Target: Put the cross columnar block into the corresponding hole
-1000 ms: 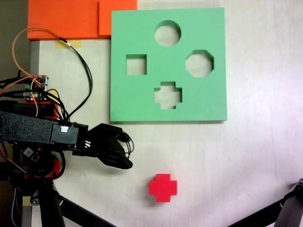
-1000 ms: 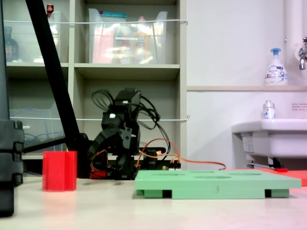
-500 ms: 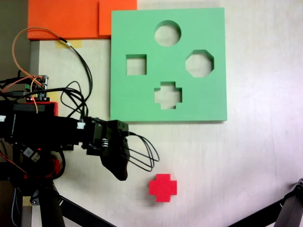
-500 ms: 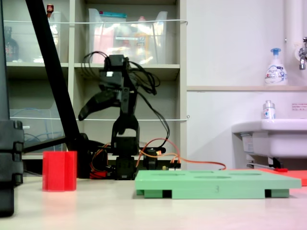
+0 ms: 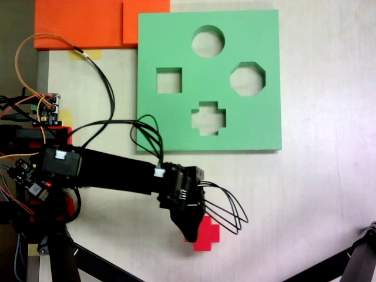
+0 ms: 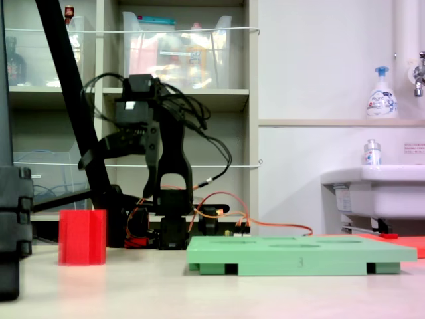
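The red cross columnar block (image 5: 207, 234) stands on the table below the green foam board (image 5: 176, 126) in a fixed view from above. The board's plus-shaped hole (image 5: 208, 118) is empty. My gripper (image 5: 188, 232) reaches in from the left, and its black tip covers the block's left part. From the side, the gripper (image 6: 85, 161) hangs a little above the block (image 6: 82, 237), pointing nearly straight down. Two dark jaws show, spread wide open. The board (image 6: 299, 253) lies flat to the right.
The board also has round (image 5: 208, 41), square (image 5: 169, 80) and octagonal (image 5: 247, 79) cutouts. Orange foam sheets (image 5: 88, 23) lie at the top left. Tripod legs (image 5: 63, 258) cross the bottom corners, and a controller board with wires (image 5: 48, 109) sits at the left.
The arm has stretched out to the right, carrying the gripper from beside its base to over the red block. In the side view the gripper rose, then swung left above the block.
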You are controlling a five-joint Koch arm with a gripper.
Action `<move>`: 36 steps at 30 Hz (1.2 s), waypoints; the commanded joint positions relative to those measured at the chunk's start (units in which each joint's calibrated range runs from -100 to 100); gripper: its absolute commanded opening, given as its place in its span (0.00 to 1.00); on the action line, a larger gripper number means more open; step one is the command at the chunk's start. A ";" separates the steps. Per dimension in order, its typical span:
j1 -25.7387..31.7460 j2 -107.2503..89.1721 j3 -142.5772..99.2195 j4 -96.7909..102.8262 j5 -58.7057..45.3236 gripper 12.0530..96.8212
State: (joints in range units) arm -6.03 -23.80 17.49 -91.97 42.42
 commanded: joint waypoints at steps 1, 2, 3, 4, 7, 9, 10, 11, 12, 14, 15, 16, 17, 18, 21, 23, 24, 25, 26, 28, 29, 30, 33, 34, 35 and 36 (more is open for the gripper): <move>-0.39 3.97 5.44 -2.83 -0.29 0.83; -0.49 6.34 6.34 -2.83 -0.29 0.83; -0.63 8.86 7.33 -2.83 -0.29 0.83; -0.78 11.65 8.43 -2.83 -0.34 0.83; -1.51 17.24 9.73 -2.83 -0.39 0.83; -2.30 18.50 9.63 -2.83 -0.39 0.83; -2.64 19.05 9.53 -2.83 -0.44 0.83; -2.93 19.33 9.53 -2.92 -0.59 0.83; -3.27 19.61 9.43 -2.92 -0.73 0.83; -3.86 20.17 9.43 -2.92 -1.12 0.83; -4.05 20.45 9.43 -2.92 -1.37 0.83; -4.30 20.87 9.43 -2.92 -1.51 0.83; -4.49 21.57 9.43 -2.92 -1.71 0.83; -4.64 22.41 9.63 -2.92 -2.00 0.83; -4.84 27.29 12.02 -2.92 -2.83 0.83; -4.93 29.25 12.32 -2.92 -3.17 0.83; -5.03 29.81 12.22 -2.92 -3.17 0.83; -5.08 30.51 12.22 -2.92 -3.22 0.83; -5.13 30.93 12.22 -2.92 -3.42 0.83; -5.18 32.60 12.22 -2.92 -3.52 0.83; -5.18 33.02 12.22 -2.92 -3.52 0.83; -5.18 33.30 12.22 -2.92 -3.52 0.83; -5.23 33.58 11.62 -4.18 -3.52 0.83; -5.27 34.14 11.62 -4.75 -3.52 0.83; -5.32 34.70 11.52 -5.33 -3.52 0.80; -5.23 34.84 11.32 -5.52 -3.52 0.73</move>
State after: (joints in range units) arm -11.31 11.08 27.00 -92.56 39.24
